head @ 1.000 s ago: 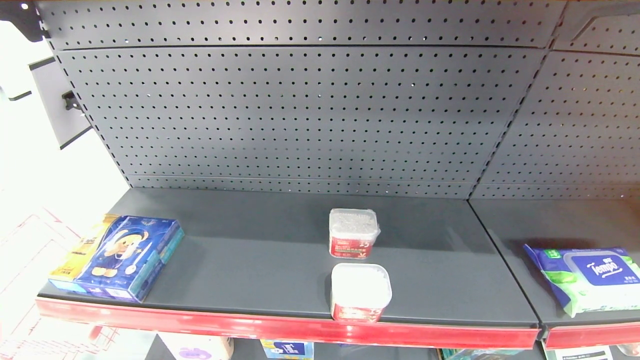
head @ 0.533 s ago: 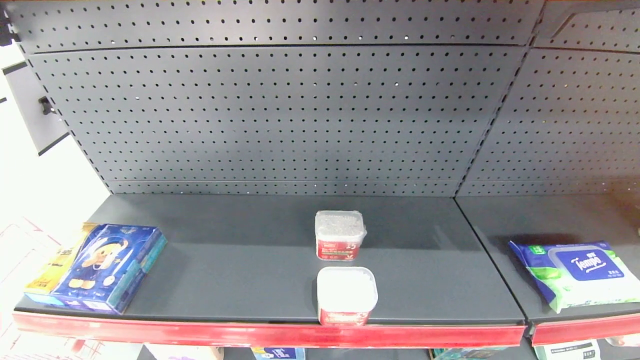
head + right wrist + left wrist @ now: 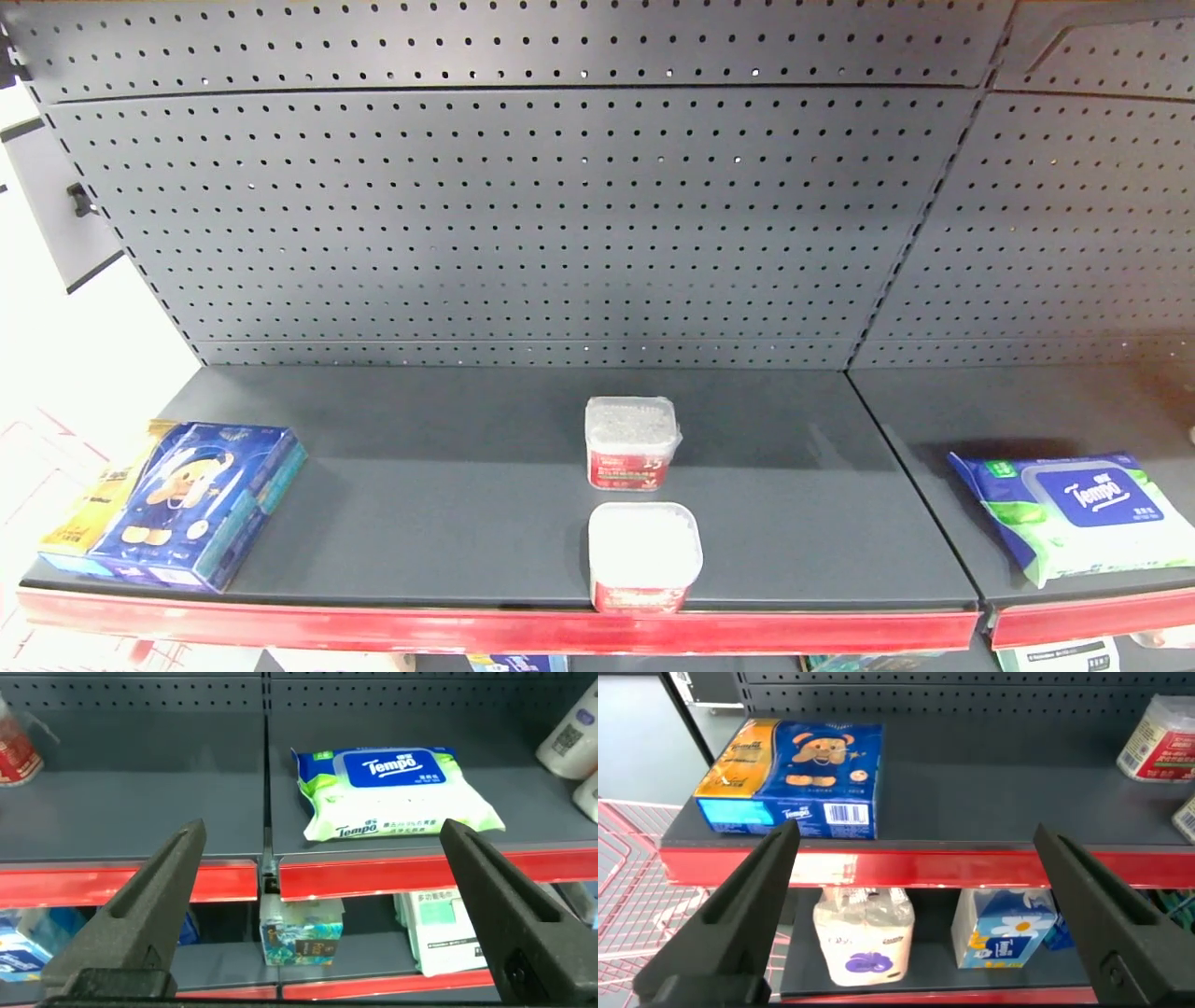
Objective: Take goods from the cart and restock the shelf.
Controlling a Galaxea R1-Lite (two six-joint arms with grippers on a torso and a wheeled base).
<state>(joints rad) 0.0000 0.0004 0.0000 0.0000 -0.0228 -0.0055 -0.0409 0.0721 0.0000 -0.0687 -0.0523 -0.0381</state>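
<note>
Your left gripper (image 3: 915,835) and right gripper (image 3: 324,826) stood open, empty, before the dark grey metal shelf (image 3: 448,485); the red wire cart (image 3: 631,873) sat left. A careless swing could have knocked the white-lidded red tub (image 3: 644,558) off its front edge.

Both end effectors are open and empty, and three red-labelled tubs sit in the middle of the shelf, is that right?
Not three: the head view shows two tubs in the middle of the shelf, the rear tub behind the front tub. The left end effector and right end effector are open and empty.
</note>
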